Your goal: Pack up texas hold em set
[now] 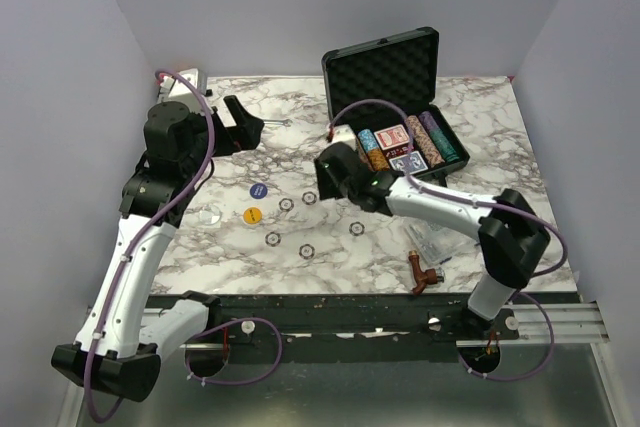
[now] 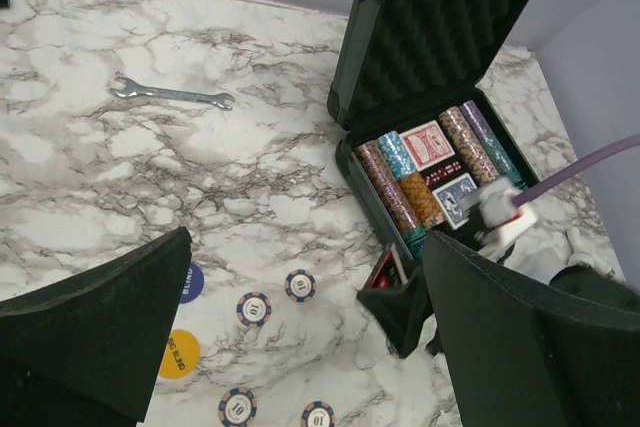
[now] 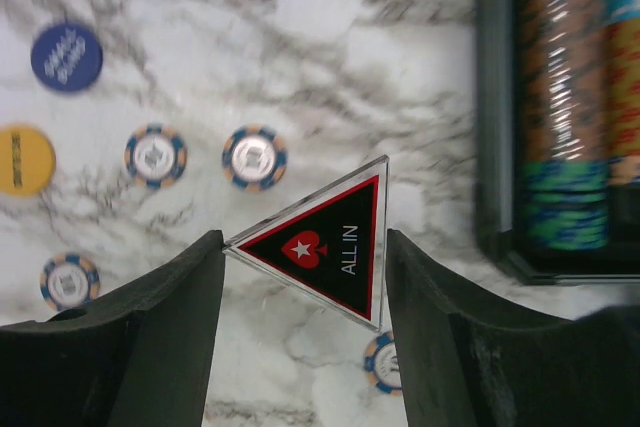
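The right gripper [image 3: 305,239] is pinching a triangular "ALL IN" token [image 3: 325,247]. One corner sits against one finger and the opposite flat edge against the other, so the piece spans the gap crosswise with its printed face toward the wrist camera.

Beneath and to the left of the gripper, loose striped chips [image 3: 253,157] lie flat on the marble counter [image 3: 330,47]. A yellow disc [image 3: 20,159] and a blue disc [image 3: 66,56] sit further out on that side.

The open black case [image 3: 495,97] lies just to the gripper's right, its near wall close by. Its packed rows of chips run lengthwise away from the gripper. The coming move looks like a short carry rightward over that wall (which slot is free for the token I cannot tell).

The left gripper [image 2: 307,247] is spread wide and empty, well apart from the case, so the right arm is much the nearer.

Farthest off a wrench [image 2: 170,95] lies on the counter, with plain pale walls behind.
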